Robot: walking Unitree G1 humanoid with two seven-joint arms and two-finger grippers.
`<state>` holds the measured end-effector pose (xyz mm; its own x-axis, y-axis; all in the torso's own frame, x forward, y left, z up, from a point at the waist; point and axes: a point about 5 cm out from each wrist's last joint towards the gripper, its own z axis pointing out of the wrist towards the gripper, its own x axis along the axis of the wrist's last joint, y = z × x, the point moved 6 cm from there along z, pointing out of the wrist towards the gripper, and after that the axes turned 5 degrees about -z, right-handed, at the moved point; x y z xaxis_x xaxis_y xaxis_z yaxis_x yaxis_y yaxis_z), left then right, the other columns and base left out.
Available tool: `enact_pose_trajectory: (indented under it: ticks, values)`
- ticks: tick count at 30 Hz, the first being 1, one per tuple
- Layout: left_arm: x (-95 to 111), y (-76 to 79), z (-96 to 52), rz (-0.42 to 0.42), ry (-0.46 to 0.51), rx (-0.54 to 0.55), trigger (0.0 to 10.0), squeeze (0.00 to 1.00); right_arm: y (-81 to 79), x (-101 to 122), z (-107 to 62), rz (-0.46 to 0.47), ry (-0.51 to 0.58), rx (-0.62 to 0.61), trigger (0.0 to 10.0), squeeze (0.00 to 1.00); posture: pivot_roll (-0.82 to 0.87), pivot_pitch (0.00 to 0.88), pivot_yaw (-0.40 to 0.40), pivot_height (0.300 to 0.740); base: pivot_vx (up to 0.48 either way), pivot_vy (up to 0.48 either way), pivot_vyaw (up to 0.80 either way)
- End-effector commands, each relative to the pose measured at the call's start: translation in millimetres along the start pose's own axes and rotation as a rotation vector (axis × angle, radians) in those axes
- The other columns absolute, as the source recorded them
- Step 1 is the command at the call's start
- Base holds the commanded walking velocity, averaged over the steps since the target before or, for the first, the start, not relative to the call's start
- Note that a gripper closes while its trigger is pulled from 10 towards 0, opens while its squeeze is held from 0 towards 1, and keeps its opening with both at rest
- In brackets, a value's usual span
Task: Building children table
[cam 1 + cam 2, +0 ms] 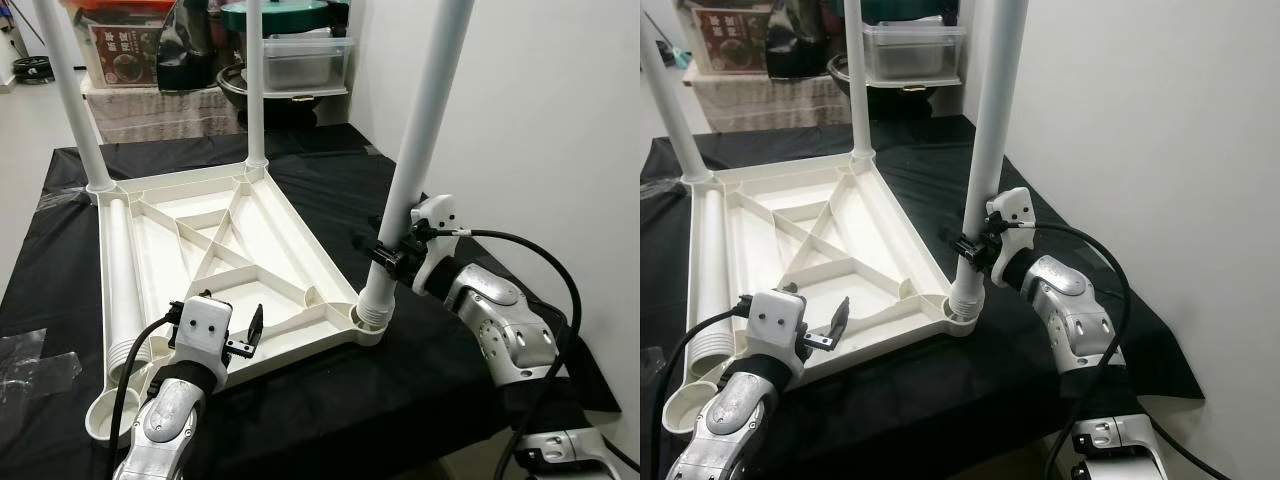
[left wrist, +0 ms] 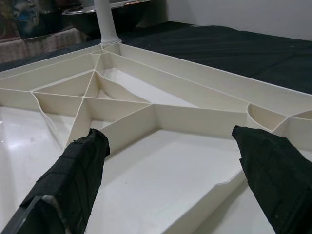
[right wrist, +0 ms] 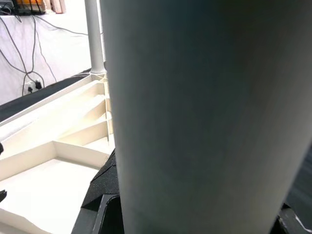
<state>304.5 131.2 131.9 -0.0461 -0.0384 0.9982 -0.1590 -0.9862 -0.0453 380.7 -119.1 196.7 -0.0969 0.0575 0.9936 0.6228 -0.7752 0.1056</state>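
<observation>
Tabletop (image 1: 215, 250) lies upside down on the black-covered worktop (image 1: 330, 170), ribs up. Three legs stand in corner sockets: 10 o'clock, 12 o'clock, and the near-right leg (image 1: 420, 150) at 4 o'clock.

Your right gripper (image 1: 392, 252) has its jaws clamped round that near-right leg, low down, just above the threaded collar at the socket. Leg's long axis is close to vertical, leaning slightly toward 1 o'clock.

Fourth leg (image 1: 122, 290) lies flat along the left edge of the tabletop, long axis 12 to 6 o'clock, its open end by the empty socket (image 1: 108, 415) at 7 o'clock.

Your left gripper (image 1: 240, 335) hovers over the near rim, jaws spread, holding nothing. The loose leg sits at 9 o'clock from it, close by, so the left arm is nearer for that pick.

My read: finish seating the near-right leg first.
</observation>
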Motion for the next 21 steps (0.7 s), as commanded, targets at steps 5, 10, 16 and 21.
enact_pose_trajectory:
  ticks: [5,10,16,21]
  values:
    - [-5.5,-2.0,-0.4,0.002,-0.021,0.007,10.0,0.0,-0.1,5.4,1.9,-0.007,0.029,-0.01,10.0,0.0,0.02,0.0,-0.08,0.74,0.0,0.0,0.0]
    - [-7.1,1.8,-1.2,0.007,-0.027,-0.004,10.0,0.0,-1.7,5.1,3.7,-0.007,0.033,-0.004,10.0,0.0,0.02,0.0,-0.081,0.74,0.0,0.0,0.0]
    - [-8.2,2.7,-0.7,0.01,-0.029,-0.008,10.0,0.0,-1.0,5.5,5.4,-0.007,0.035,-0.005,10.0,0.0,0.02,0.0,-0.083,0.74,0.0,0.0,0.0]
    - [-9.8,3.0,-1.4,0.012,-0.033,-0.007,10.0,0.0,2.8,5.3,3.7,-0.011,0.033,-0.015,10.0,0.0,0.01,0.0,-0.086,0.74,0.0,0.0,0.0]
